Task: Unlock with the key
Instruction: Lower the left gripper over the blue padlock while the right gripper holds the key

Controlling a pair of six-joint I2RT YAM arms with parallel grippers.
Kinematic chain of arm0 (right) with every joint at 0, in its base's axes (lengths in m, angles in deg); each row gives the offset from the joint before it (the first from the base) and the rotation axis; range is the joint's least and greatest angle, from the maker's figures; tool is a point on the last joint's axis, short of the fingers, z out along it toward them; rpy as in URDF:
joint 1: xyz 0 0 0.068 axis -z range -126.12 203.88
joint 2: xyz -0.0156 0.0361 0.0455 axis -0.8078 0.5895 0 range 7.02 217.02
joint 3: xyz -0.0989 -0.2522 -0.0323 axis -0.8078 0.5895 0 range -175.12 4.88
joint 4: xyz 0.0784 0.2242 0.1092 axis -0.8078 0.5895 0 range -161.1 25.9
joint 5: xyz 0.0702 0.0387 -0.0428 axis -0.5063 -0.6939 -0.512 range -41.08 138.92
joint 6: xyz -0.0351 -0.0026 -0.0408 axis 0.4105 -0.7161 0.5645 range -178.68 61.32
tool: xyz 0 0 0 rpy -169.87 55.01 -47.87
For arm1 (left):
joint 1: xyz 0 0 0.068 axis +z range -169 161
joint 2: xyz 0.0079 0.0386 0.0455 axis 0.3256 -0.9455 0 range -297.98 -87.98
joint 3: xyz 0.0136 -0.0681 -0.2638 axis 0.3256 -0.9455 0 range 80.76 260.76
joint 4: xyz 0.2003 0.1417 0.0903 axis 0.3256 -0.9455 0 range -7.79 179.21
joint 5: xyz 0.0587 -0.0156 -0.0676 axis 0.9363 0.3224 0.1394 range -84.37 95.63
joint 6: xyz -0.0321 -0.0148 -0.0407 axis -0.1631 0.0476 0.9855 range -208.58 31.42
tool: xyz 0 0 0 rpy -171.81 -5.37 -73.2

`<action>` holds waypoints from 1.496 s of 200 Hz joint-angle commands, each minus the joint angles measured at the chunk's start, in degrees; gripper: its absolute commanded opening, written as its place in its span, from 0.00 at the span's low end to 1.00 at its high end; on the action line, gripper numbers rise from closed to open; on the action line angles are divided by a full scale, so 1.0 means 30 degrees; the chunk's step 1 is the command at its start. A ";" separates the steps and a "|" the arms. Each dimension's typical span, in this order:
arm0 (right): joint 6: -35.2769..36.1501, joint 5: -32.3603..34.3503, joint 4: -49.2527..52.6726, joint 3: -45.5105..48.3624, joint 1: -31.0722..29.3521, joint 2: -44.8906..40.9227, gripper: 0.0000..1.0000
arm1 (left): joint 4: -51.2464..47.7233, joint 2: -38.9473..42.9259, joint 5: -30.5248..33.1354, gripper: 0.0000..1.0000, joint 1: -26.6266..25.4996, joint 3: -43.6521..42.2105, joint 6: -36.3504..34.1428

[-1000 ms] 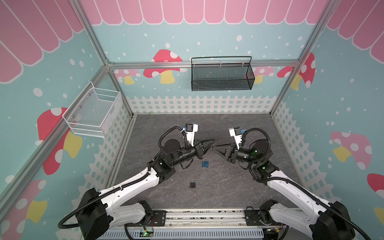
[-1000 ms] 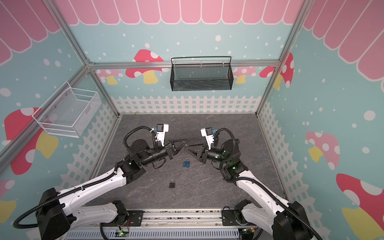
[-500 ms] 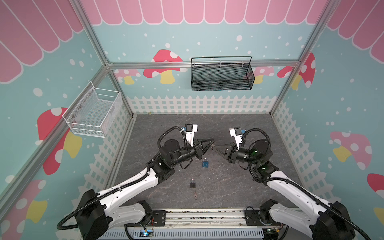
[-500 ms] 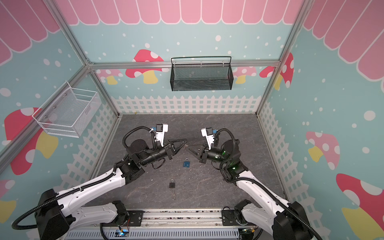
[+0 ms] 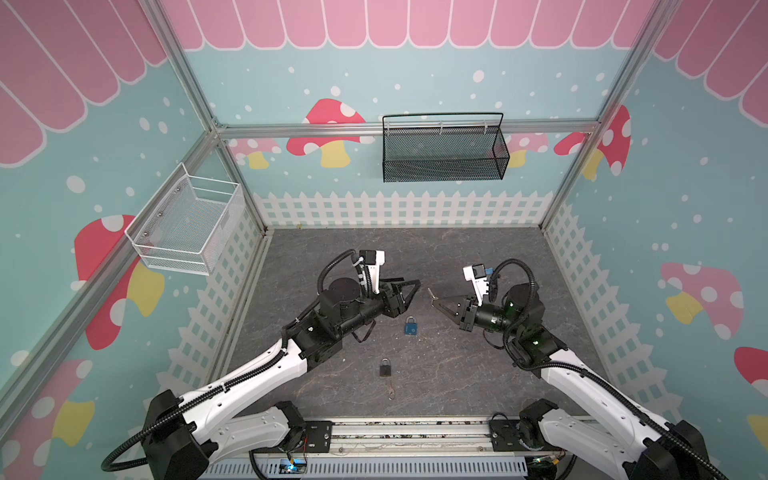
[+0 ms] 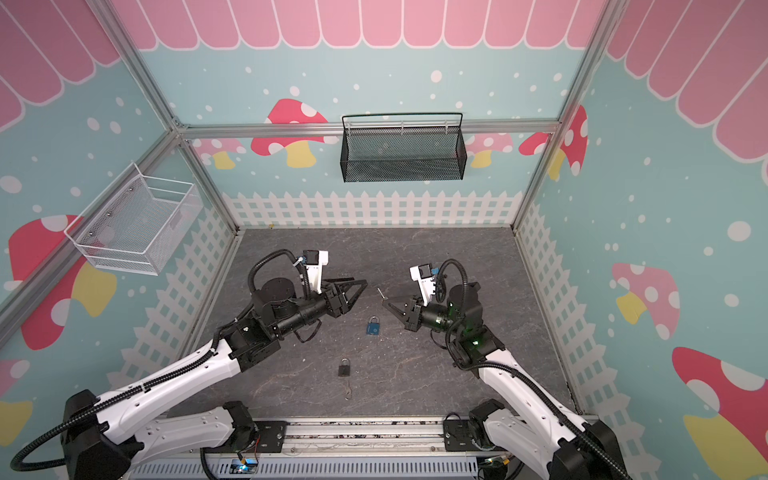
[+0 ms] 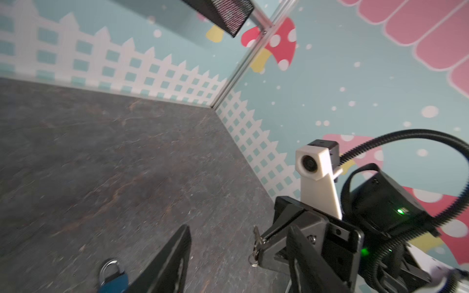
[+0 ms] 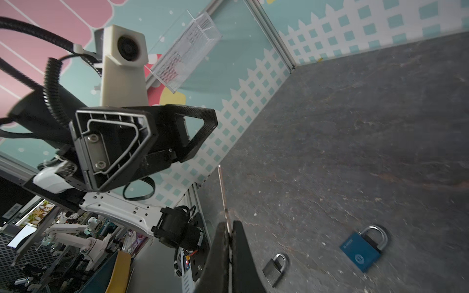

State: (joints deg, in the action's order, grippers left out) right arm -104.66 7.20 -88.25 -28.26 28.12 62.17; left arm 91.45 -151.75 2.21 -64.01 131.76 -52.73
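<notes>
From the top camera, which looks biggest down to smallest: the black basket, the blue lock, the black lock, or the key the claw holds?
In a top view:
1. black basket
2. blue lock
3. black lock, only slightly smaller
4. key, tiniest

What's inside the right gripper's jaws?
A thin silver metal key is pinched in the shut right gripper, blade sticking out; its pinched part is covered by the fingers.

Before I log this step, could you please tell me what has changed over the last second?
The left gripper opened, releasing the key; the right gripper closed on it and holds it alone. The blue padlock and black padlock stayed put on the floor.
</notes>
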 commanded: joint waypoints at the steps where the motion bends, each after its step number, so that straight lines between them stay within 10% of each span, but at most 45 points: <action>1: 0.1231 0.0866 0.3194 0.0890 0.0224 -0.0551 0.00 | -0.5738 -0.0959 0.2336 0.65 0.0124 0.1092 0.0313; 130: 0.1281 0.3451 0.5657 0.3814 0.0508 0.0433 0.00 | -1.4082 -1.3777 0.3852 0.68 -0.1108 0.8401 -0.0242; 299: 0.1552 0.3354 0.4958 0.3799 0.0500 0.0921 0.00 | -1.4266 -1.7886 0.3764 0.53 -0.1577 1.0245 0.1598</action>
State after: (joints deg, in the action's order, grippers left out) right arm -100.46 17.37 -72.18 -17.49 29.48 65.23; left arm 49.64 -203.81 12.29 -68.43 161.07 -50.21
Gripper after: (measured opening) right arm 0.048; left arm 0.546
